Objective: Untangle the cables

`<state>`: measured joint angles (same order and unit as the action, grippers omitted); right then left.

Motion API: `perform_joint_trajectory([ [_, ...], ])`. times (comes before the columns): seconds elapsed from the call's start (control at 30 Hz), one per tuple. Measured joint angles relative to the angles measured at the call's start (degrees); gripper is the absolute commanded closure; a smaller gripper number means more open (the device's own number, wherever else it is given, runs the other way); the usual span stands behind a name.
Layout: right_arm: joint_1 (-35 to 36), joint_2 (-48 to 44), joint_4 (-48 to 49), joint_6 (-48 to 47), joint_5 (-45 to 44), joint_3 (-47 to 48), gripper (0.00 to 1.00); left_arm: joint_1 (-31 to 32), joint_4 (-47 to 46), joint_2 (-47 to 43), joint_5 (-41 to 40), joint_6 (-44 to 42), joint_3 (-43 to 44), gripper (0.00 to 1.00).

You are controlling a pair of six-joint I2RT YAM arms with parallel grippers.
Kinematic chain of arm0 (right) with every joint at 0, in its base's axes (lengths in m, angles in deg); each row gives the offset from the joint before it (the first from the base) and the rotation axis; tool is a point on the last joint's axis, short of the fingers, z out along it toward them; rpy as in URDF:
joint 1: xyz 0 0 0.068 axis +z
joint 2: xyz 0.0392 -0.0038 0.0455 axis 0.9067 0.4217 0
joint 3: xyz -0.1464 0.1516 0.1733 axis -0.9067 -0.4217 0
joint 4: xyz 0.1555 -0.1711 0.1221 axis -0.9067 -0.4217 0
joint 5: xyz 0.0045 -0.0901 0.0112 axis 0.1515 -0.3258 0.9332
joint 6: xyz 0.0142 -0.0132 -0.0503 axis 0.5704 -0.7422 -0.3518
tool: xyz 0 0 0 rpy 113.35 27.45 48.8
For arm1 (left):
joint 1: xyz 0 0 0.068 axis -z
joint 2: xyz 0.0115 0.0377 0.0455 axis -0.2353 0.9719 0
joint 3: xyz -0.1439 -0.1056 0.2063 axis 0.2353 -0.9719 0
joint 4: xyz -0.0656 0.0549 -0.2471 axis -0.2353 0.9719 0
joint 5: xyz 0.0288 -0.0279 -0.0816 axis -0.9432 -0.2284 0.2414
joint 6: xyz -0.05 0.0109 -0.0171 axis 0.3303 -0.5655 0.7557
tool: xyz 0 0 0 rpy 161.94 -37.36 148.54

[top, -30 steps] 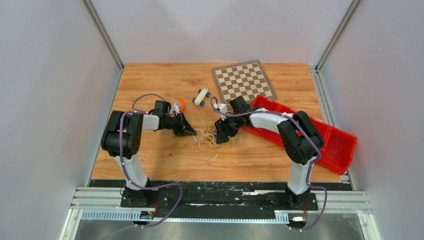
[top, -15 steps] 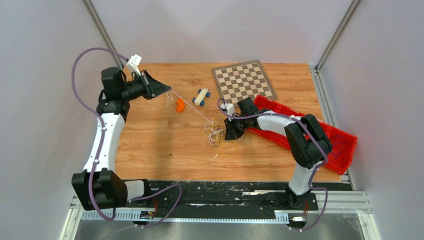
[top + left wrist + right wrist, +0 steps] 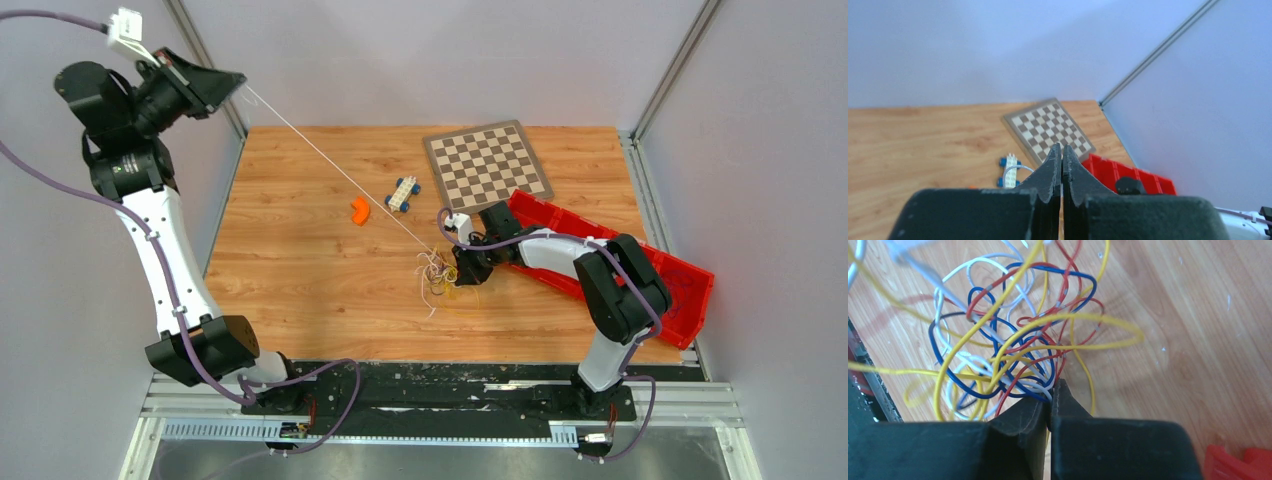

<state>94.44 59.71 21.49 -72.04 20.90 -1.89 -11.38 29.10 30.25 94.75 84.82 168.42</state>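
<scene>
The cables (image 3: 438, 272) lie as a small tangle of white, yellow, red and blue wires on the wooden table, seen close in the right wrist view (image 3: 1013, 335). My right gripper (image 3: 462, 272) is low at the tangle's right side, shut on several wires (image 3: 1052, 390). My left gripper (image 3: 238, 84) is raised high at the far left, shut on one white wire (image 3: 330, 168) that runs taut down to the tangle. In the left wrist view the fingertips (image 3: 1062, 150) are pressed together; the wire barely shows there.
An orange piece (image 3: 360, 209) and a white-and-blue toy car (image 3: 403, 191) lie behind the tangle, under the taut wire. A chessboard (image 3: 487, 162) sits at the back. A red bin (image 3: 668, 280) runs along the right, beside my right arm.
My left gripper has risen from the tangle up and far to the left, drawing a white wire out taut. My right gripper stayed low, holding the tangle, which shifted slightly.
</scene>
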Motion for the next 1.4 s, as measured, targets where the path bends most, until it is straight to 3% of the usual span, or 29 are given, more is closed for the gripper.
perform_joint_trajectory([
  [0.37, -0.4, 0.0, -1.4, -0.8, -0.3, -0.2, 0.89, -8.3, -6.9, 10.4, 0.2, 9.4, 24.8, 1.0],
  [0.7, -0.4, -0.1, -1.0, -2.4, 0.1, -0.1, 0.83, -10.9, -6.9, 13.7, -0.8, 12.0, 30.8, 1.0],
  [0.87, -1.8, -0.6, -3.5, -3.7, -0.5, -0.7, 1.0, -13.6, -10.8, 14.0, -8.9, 11.8, 34.7, 1.0],
  [1.0, -3.1, -1.8, -6.9, -4.2, -0.5, -0.7, 1.0, -14.6, -14.5, 9.4, -9.1, 11.4, 27.3, 1.0],
  [1.1, -3.4, -2.5, -10.5, -4.7, 0.8, -0.4, 1.0, -12.2, -13.3, 2.8, -5.5, 5.9, 13.4, 1.0],
  [1.17, -3.5, -2.9, -13.1, -4.7, 2.7, 0.8, 1.0, -9.4, -8.9, -1.9, -2.8, -1.1, 3.2, 0.87],
  [1.23, -3.5, -3.5, -14.6, -4.9, 4.9, 2.6, 1.0, -7.0, -3.0, -5.4, -0.1, -10.4, -5.1, 0.36],
  [1.3, -3.5, -4.7, -15.4, -5.1, 7.2, 4.6, 1.0, -4.8, 5.4, -8.6, 3.1, -22.1, -13.1, 0.21],
  [1.4, -3.3, -7.4, -15.9, -5.2, 10.4, 6.9, 1.0, -1.6, 17.7, -12.2, 6.1, -38.2, -22.1, 0.17],
])
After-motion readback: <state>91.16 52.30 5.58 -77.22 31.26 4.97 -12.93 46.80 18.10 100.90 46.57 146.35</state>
